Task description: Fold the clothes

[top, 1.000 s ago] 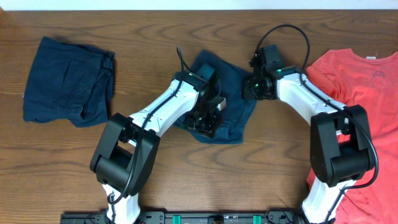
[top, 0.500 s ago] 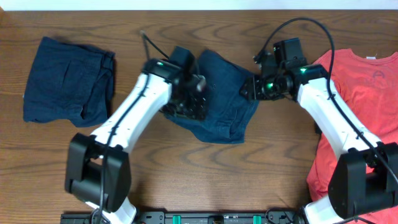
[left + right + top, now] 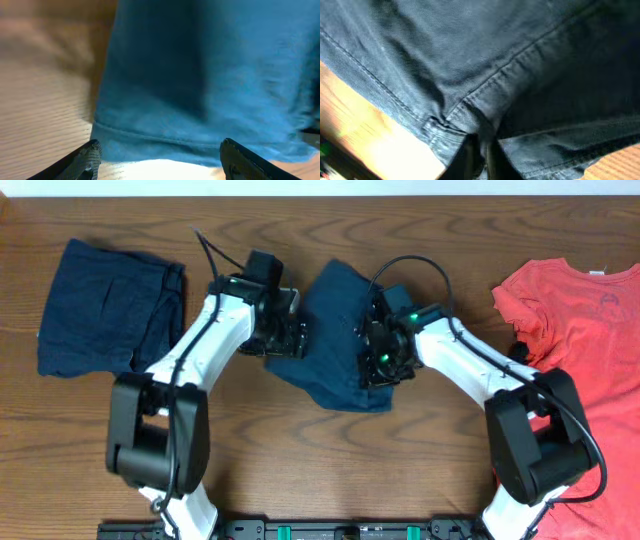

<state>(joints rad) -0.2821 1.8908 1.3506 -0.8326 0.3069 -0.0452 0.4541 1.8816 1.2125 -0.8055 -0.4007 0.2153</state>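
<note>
The navy shorts (image 3: 335, 320) lie crumpled at the table's middle. In the overhead view my left gripper (image 3: 296, 338) sits at their left edge. The left wrist view shows it open (image 3: 160, 167), nothing between the fingers (image 3: 89, 159), and the shorts' stitched hem (image 3: 200, 75) just ahead. My right gripper (image 3: 376, 360) rests on the right part of the shorts. In the right wrist view it is shut (image 3: 482, 160), pinching a fold of the dark fabric (image 3: 520, 60) beside a seam. A second navy garment (image 3: 105, 310) lies folded at the far left.
A red T-shirt (image 3: 580, 330) lies spread at the right edge, partly under the right arm's base. The brown wooden table (image 3: 330, 470) shows bare in front of the shorts and between the two navy garments.
My left gripper let go, opened and drew back left to the shorts' edge. My right arm moved mostly toward the front along the shorts' right side, opened, then shut on fabric. The shorts look about as wide as before.
</note>
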